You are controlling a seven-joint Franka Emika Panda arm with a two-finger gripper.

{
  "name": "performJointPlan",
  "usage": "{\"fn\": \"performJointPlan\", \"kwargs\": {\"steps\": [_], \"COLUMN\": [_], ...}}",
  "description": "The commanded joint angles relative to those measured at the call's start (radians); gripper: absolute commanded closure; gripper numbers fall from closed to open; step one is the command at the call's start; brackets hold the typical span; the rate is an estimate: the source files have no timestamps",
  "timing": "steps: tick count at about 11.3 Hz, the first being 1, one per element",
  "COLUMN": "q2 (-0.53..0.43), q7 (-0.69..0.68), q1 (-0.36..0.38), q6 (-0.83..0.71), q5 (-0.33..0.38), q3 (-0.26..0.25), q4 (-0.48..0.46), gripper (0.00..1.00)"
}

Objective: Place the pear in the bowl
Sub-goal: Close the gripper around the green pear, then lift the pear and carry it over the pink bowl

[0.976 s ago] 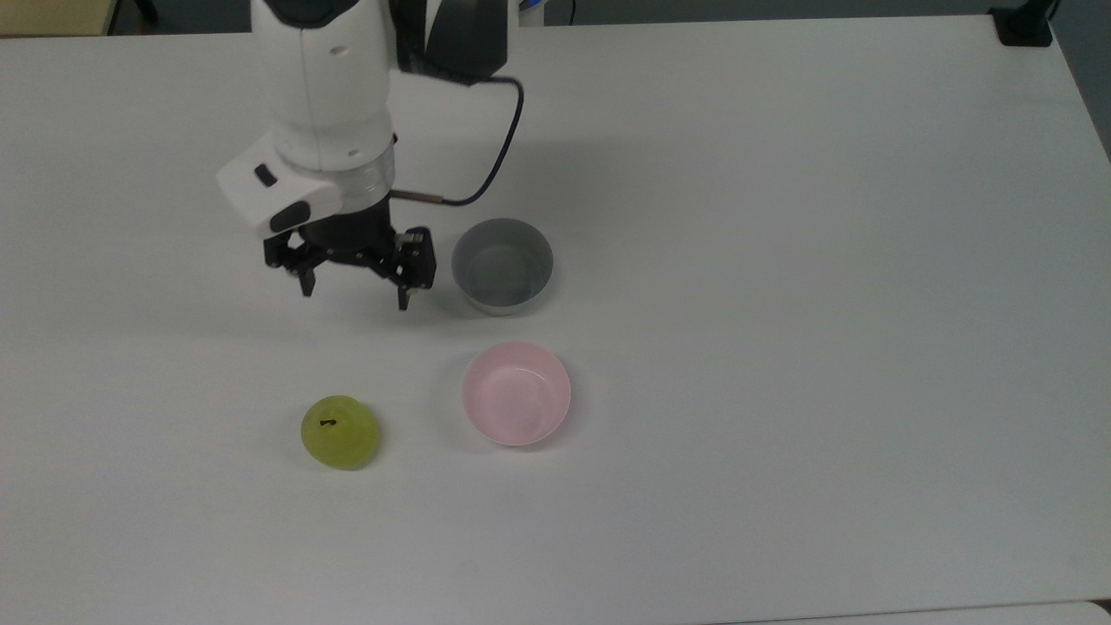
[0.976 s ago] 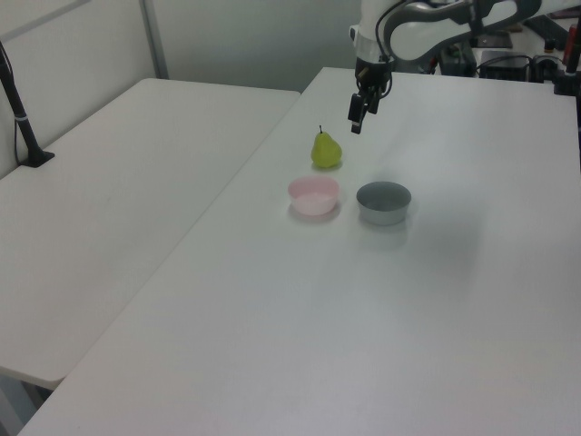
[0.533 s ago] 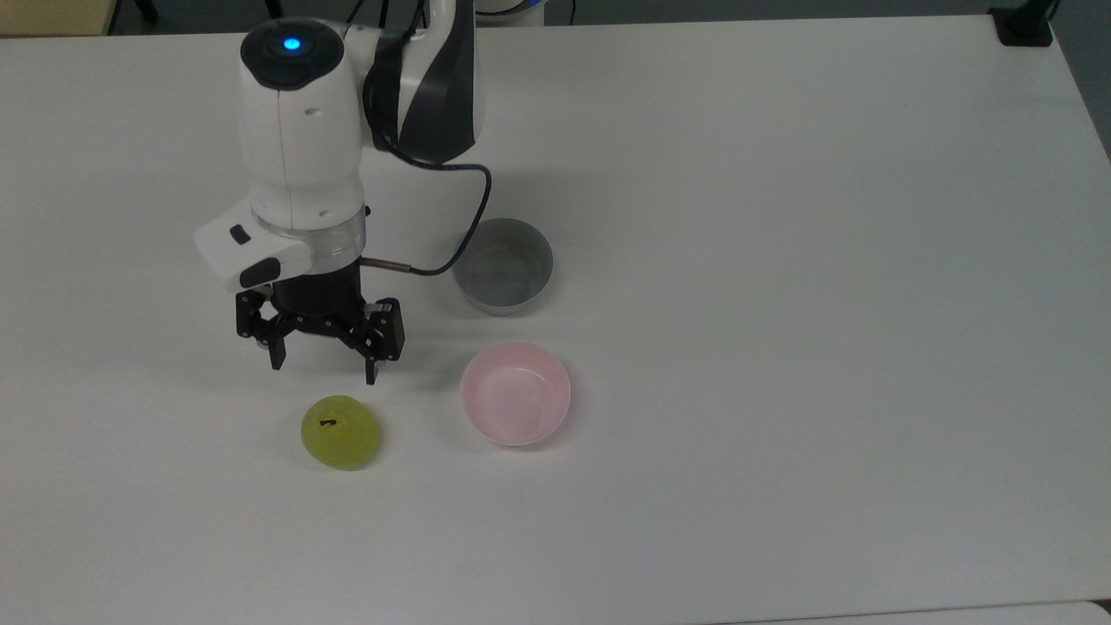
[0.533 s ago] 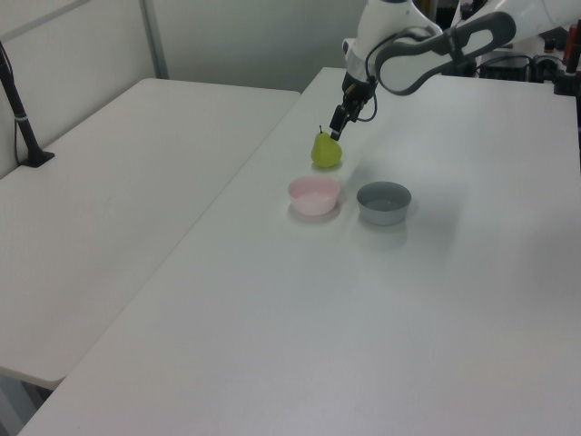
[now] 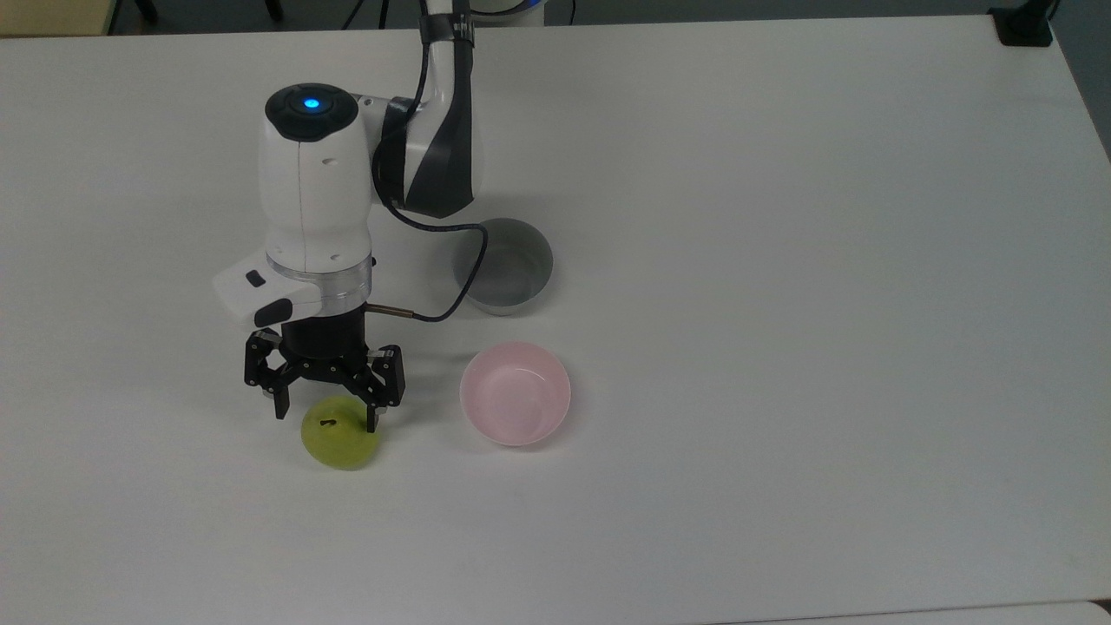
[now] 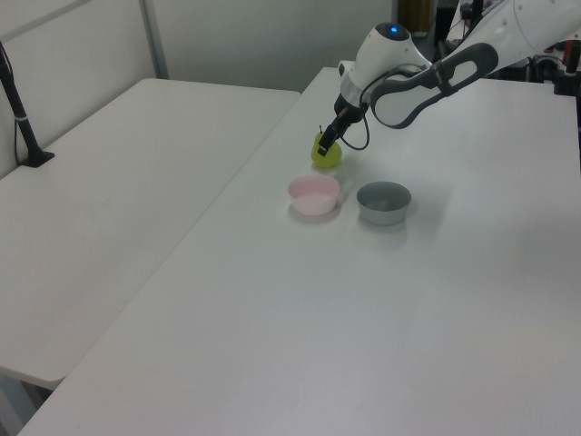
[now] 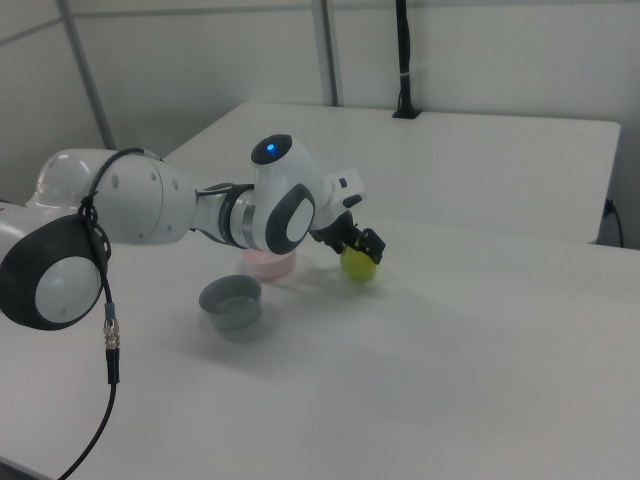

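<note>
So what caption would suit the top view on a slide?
Open tool poised over the pear, beside the empty pink bowl.

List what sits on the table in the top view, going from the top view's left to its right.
End effector with open fingers over the pear → pink bowl. The grey bowl lies at nearly the same left-right position as the pink one, so I leave it unordered.
</note>
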Motion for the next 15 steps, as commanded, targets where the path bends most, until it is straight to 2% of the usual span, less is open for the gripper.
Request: {"fn": "performJointPlan", "kwargs": {"steps": [1,2,3,6,10,13,15], "q2": [0.032,0.030,0.030,-0.029,-0.213,-0.324,-0.344], "q7": [-0.010,-0.010,-0.010,-0.012,-0.009,0.008,0.074], "q1": [-0.001,-0.001,-0.001,-0.002,0.004,0.059,0.116], "q6": [0.053,0.053,0.053,0.049,0.035,0.038,0.038], "q5": [-0.011,-0.009,-0.009,-0.006,-0.003,-0.003,-0.003], "q3": [-0.002,-0.002,-0.002,-0.002,-0.001,0.001,0.001], "q4": [0.018,0.016,0.016,-0.013,-0.172,-0.321,-0.350], "gripper": [0.13,0.31,0.37,0.37,0.37,0.36,0.36]}}
